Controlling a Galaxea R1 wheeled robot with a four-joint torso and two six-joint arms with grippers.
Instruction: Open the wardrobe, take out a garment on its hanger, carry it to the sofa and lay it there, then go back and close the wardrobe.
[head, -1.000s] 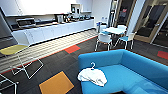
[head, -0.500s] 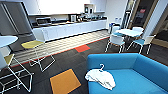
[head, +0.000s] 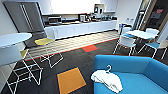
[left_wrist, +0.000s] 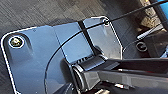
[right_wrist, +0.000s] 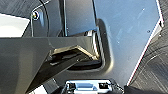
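Now the white T-shirt (head: 107, 80) lies crumpled on the blue sofa (head: 140, 67) seat at five o'clock, its hanger (head: 108, 68) hook up; either hand's opening I cannot tell.

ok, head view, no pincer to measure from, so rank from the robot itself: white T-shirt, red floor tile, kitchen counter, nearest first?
1. white T-shirt: lying on the blue sofa seat, right foreground.
2. red floor tile: mid-floor, near the centre.
3. kitchen counter: along the back wall.
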